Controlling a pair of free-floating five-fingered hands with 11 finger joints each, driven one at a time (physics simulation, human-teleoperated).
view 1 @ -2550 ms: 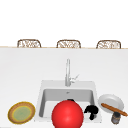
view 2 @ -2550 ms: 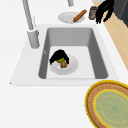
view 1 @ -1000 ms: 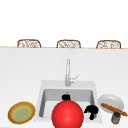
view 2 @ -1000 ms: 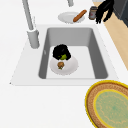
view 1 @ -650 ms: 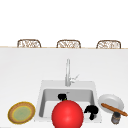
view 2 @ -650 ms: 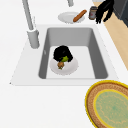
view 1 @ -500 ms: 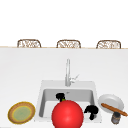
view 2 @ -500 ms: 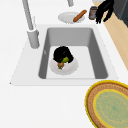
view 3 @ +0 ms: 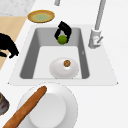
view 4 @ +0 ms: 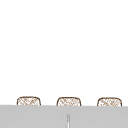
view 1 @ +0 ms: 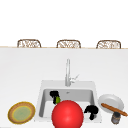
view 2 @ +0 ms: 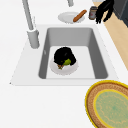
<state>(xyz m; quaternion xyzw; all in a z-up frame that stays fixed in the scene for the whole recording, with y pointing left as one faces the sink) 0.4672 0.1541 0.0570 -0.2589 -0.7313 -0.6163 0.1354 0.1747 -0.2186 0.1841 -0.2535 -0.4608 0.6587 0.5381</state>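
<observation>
The left hand [view 1: 54, 95] hung inside the sink [view 1: 45, 86], toward its left rear part, with its fingers curled down round a small green ball-shaped fruit [view 1: 58, 100], probably a lime, which showed just below and to the right of the palm in the front view. From the right side the same hand [view 3: 63, 29] was seen held off the basin floor, the fruit [view 3: 62, 39] gripped at the fingertips and pointing downward. The relation that mattered was between this fruit and the white bowl [view 3: 64, 68] resting on the sink floor: the bowl lay lower and toward the right half of the basin, with a small brown round thing [view 3: 67, 63] already sitting in it. In the left side view the hand [view 2: 64, 55] overlapped the far rim of the bowl [view 2: 63, 68], so how well apart they were could not be told from that angle alone. The fruit was round and had no long axis to speak of.

The right hand [view 1: 91, 110] hovered at the sink's front right corner, fingers drooping loosely and grasping nothing, farther from the fruit than the left. On the desk to its right stood a white plate [view 1: 110, 100] with a long brown loaf [view 1: 113, 109] laid across it and a small jar [view 1: 115, 117] nearby; a yellow-rimmed plate [view 1: 21, 112] sat on the left, and a large red ball [view 1: 67, 114] covered the sink's front edge
</observation>
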